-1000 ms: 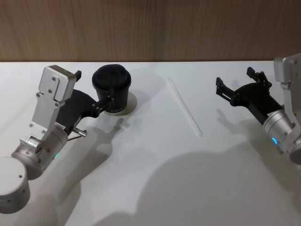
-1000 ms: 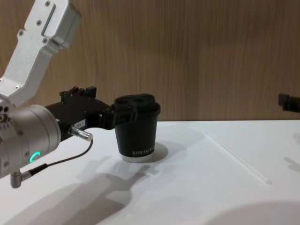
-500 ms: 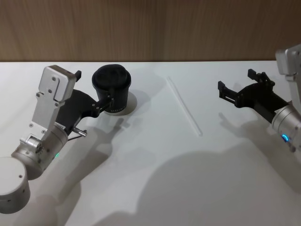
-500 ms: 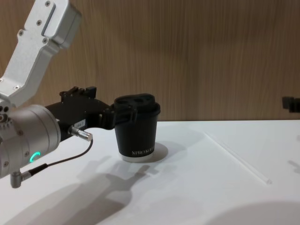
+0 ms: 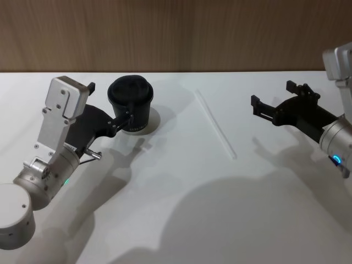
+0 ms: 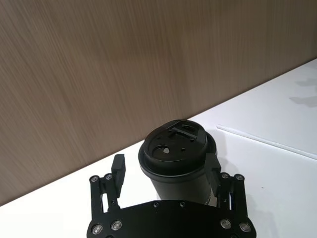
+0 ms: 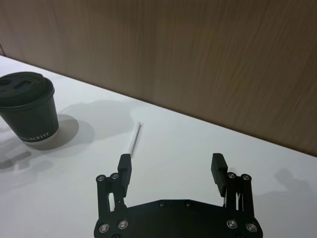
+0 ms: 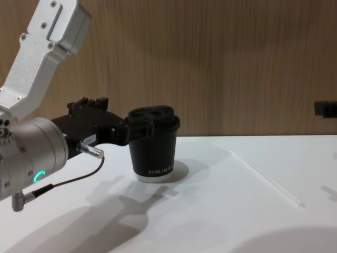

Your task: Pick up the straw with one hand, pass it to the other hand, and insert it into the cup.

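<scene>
The straw (image 5: pixel 215 125) lay flat on the white table (image 5: pixel 181 220), unmoved: thin, white and straight, between the cup (image 5: pixel 130 94) and the right gripper (image 5: pixel 276 98). That gripper, fingers spread and empty, had edged slightly toward it since half a second before. The left gripper (image 6: pixel 166 166) stayed put, fingers apart either side of the cup. One straw, one cup, two grippers.

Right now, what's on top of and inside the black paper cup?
A black domed lid sits on the black paper cup; it hides the inside. The thin white plastic straw lies apart, not inserted.
</scene>
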